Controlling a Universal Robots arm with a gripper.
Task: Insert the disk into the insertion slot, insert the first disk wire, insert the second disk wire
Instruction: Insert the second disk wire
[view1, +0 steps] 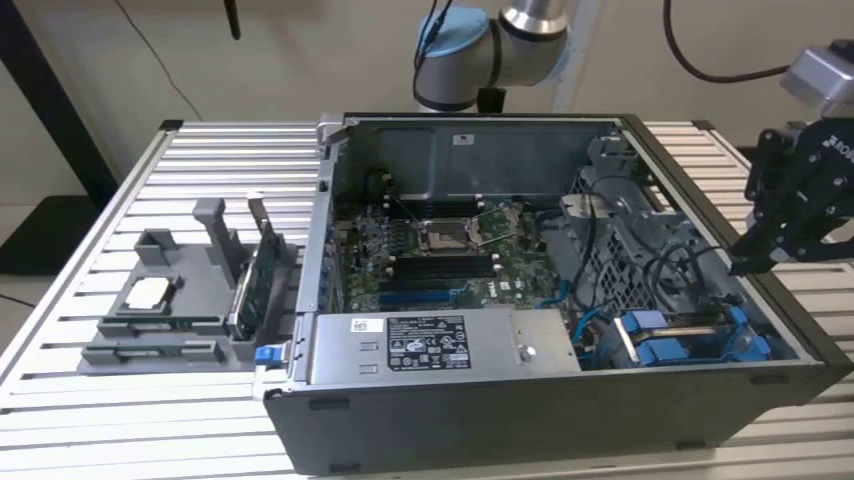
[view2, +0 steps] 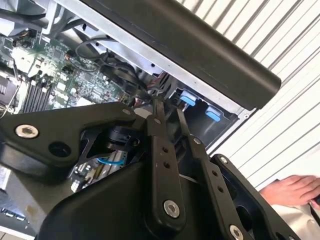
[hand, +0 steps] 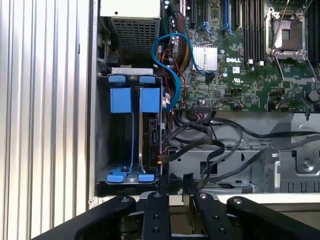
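Observation:
The insertion slot is a dark metal bay with blue rails in the case corner, also in the exterior view. The disk stands edge-on in the bay's half nearer the motherboard, under a blue carrier tab. Black wires bunch next to its edge, and a blue cable loops nearby. Whether any of them is plugged in cannot be made out. My gripper hangs outside the case at the exterior view's right, above the case wall. Its fingertips stand narrowly open with nothing between them.
A silver labelled power-supply box fills the case front. The motherboard lies in the middle. A grey fixture with an upright green card sits at the exterior view's left. A person's hand rests on the slatted table.

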